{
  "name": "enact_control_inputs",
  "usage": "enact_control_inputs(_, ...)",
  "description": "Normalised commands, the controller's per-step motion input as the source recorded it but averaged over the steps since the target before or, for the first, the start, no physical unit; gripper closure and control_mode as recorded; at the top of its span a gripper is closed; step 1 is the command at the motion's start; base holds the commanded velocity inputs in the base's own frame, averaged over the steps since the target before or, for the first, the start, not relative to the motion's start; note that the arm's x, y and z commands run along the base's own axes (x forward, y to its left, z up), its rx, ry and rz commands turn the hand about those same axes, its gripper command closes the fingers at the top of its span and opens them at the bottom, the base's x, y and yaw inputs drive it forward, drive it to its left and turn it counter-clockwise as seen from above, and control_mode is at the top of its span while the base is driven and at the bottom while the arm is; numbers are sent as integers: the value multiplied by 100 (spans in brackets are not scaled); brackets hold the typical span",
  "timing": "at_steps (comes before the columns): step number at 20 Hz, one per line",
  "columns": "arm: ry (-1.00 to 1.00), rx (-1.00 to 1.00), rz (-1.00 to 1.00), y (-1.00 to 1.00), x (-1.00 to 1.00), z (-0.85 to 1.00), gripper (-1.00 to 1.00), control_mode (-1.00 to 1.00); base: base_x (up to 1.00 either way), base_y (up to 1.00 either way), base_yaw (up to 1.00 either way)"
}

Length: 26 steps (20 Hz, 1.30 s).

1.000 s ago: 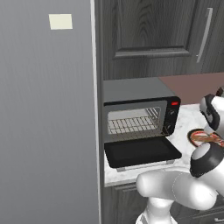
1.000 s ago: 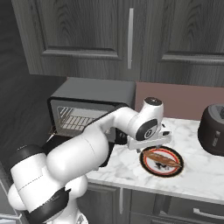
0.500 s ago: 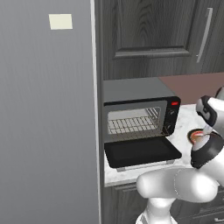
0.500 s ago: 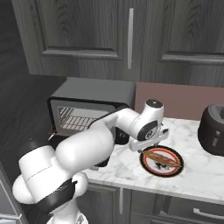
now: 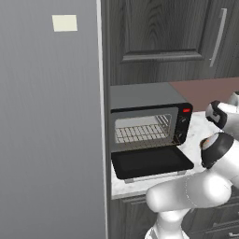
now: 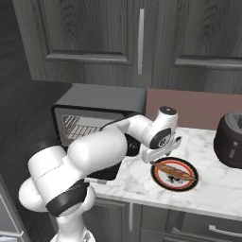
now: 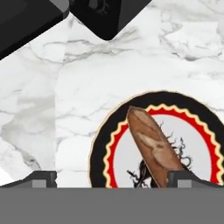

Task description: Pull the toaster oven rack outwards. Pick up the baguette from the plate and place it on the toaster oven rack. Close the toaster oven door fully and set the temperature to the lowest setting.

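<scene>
Tall grey panel (image 5: 51,121) stands at the left of the left base view, nearer the camera than the toaster oven (image 5: 149,116). Dark wood cabinets (image 6: 94,38) hang above a white marble counter (image 6: 212,189).

The toaster oven sits on that counter with the toaster oven door (image 5: 151,162) dropped flat, handle edge toward the counter front. The toaster oven rack (image 5: 140,133) lies inside the cavity; how far forward it sits is hard to judge from this angle. A dark rounded vessel (image 6: 230,139) stands at the counter's far right, well apart from the oven.

The plate (image 6: 174,173) rests on the marble between oven and vessel, just beside the oven's corner. The baguette (image 7: 153,146) lies on it, crossing the patterned centre at a slant.

The gripper (image 7: 111,178) hangs above the plate's near-oven side, jaws spread wide, nothing between them. One fingertip (image 7: 37,179) shows over bare marble, the other beside the baguette's end.
</scene>
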Motion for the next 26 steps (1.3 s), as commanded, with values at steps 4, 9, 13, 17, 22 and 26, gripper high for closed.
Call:
enact_control_inputs(4, 2, 0, 6, -5, 18, 0, -100, -100, 0, 0, 0)
enact_control_inputs(9, 1, 0, 4, -18, 20, 0, -100, -100, 0, 0, 0)
enact_control_inputs(13, 0, 0, 0, -15, 1, -11, -100, -100, 0, 0, 0)
enact_control_inputs(17, 1, 0, 0, -2, 0, -31, -100, -100, 0, 0, 0)
enact_control_inputs(22, 0, 0, 0, 0, 0, -35, -100, -100, 0, 0, 0)
enact_control_inputs(26, 0, 0, 0, 0, 1, -9, -100, -100, 0, 0, 0)
